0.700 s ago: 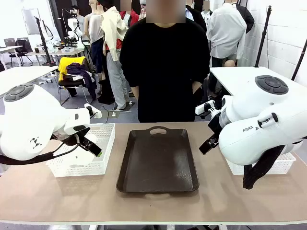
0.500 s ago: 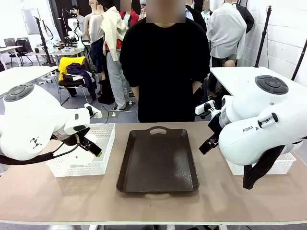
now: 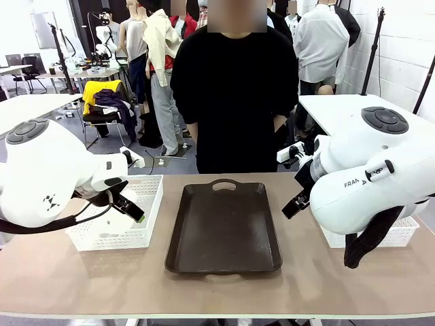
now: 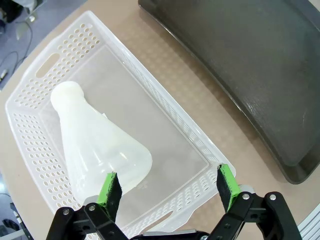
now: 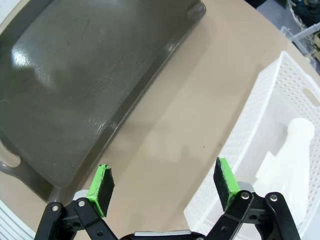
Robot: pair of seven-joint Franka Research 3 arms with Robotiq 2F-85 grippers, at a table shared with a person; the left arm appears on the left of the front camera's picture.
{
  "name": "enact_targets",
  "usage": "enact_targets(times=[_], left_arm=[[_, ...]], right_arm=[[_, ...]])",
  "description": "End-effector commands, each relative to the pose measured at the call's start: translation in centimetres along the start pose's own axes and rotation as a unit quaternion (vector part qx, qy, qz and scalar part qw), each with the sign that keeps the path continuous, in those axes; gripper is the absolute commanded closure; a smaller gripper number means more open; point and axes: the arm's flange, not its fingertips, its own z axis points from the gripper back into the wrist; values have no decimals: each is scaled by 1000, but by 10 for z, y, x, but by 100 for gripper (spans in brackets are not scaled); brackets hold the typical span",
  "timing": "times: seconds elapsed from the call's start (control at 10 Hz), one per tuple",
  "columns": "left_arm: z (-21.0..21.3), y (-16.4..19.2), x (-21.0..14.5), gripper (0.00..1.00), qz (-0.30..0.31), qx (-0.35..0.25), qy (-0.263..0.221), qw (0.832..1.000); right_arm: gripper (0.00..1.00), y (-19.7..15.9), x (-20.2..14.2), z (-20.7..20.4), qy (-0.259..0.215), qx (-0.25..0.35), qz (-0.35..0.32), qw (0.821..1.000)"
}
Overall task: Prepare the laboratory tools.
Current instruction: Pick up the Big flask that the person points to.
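We note one flask (image 4: 100,145) lying on its side in the left basket (image 4: 45,80); the other flask (image 5: 297,150) lies in the right basket (image 5: 250,135). Left gripper (image 4: 168,187) and right gripper (image 5: 162,185) hang above, jaws spread wide, holding nothing.

Cut-off black lettering "FRAN" on the white right arm (image 3: 370,204).

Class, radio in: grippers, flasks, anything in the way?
Left gripper open, right gripper open, both empty. One flask in left basket, other flask in right basket. Nothing blocking.
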Motion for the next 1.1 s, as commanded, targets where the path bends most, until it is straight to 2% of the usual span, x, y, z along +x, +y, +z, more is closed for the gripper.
enact_targets(times=[0.0, 0.6, 0.8, 0.9, 1.0], left_arm=[[0, 1, 0, 0, 2, 0, 0, 1000], [0, 0, 0, 0, 0, 0, 0, 1000], [37, 8, 20, 0, 3, 19, -29, 999], [59, 20, 25, 0, 25, 3, -46, 999], [72, 30, 24, 0, 48, -7, -35, 998]], right_arm=[[0, 0, 0, 0, 0, 0, 0, 1000], [0, 0, 0, 0, 0, 0, 0, 1000], [0, -8, 9, 42, -16, 13, -14, 1000], [0, -9, 18, 60, -25, 25, 1, 999], [0, -14, 25, 74, -34, 36, 5, 999]])
